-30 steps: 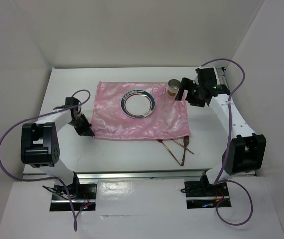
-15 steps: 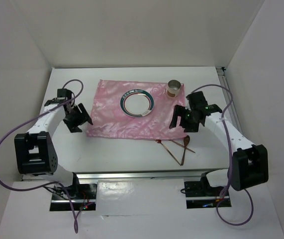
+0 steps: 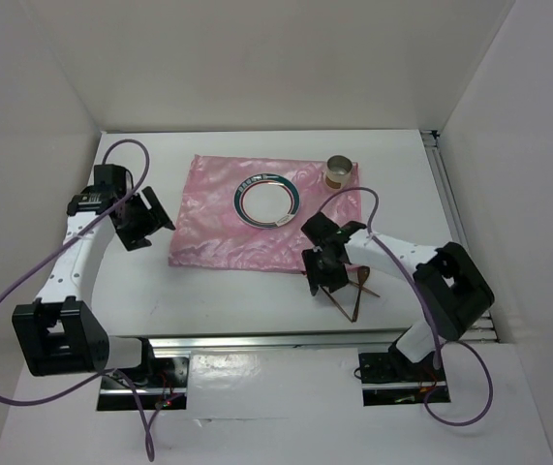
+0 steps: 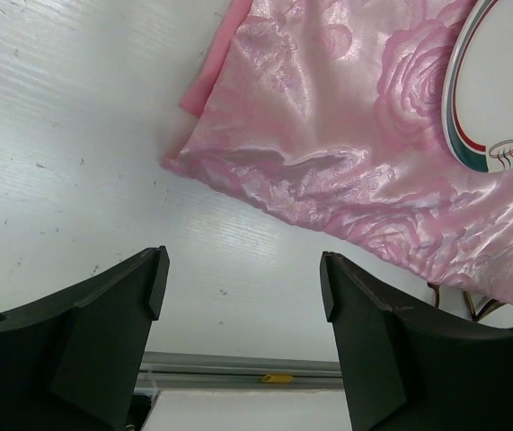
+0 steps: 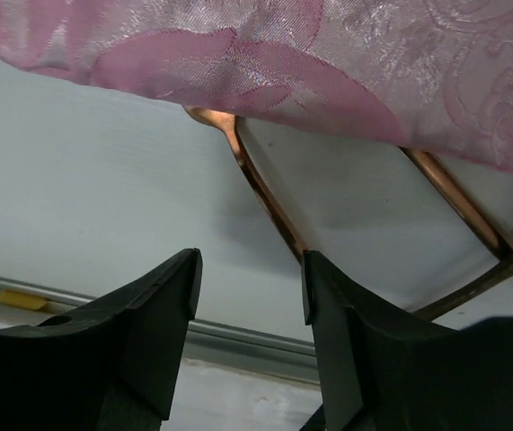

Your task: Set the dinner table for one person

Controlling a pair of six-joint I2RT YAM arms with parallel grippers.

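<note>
The dinner table [image 3: 228,291] is a white top with metal rails. A shiny pink placemat [image 3: 257,237] lies on it, carrying a white plate [image 3: 268,201] with a green rim and a small cup [image 3: 339,172] at its back right corner. Copper cutlery [image 3: 355,293] lies crossed by the mat's front right corner. My left gripper [image 3: 155,225] stands open just left of the mat, with bare table between its fingers [image 4: 121,323]. My right gripper [image 3: 320,276] hangs low over the cutlery, open with a narrow gap. A copper handle [image 5: 260,193] runs up to its right finger [image 5: 346,323].
The mat's near left corner [image 4: 238,166] is rumpled and folded. The front rail [image 4: 238,364] runs close below both grippers, with a small yellow tag [image 4: 276,378] on it. White walls enclose the table on three sides.
My left gripper let go of the mat's left corner, opened and drew back to the left. My right arm swung from the cup down to the cutlery, its jaws narrowing.
</note>
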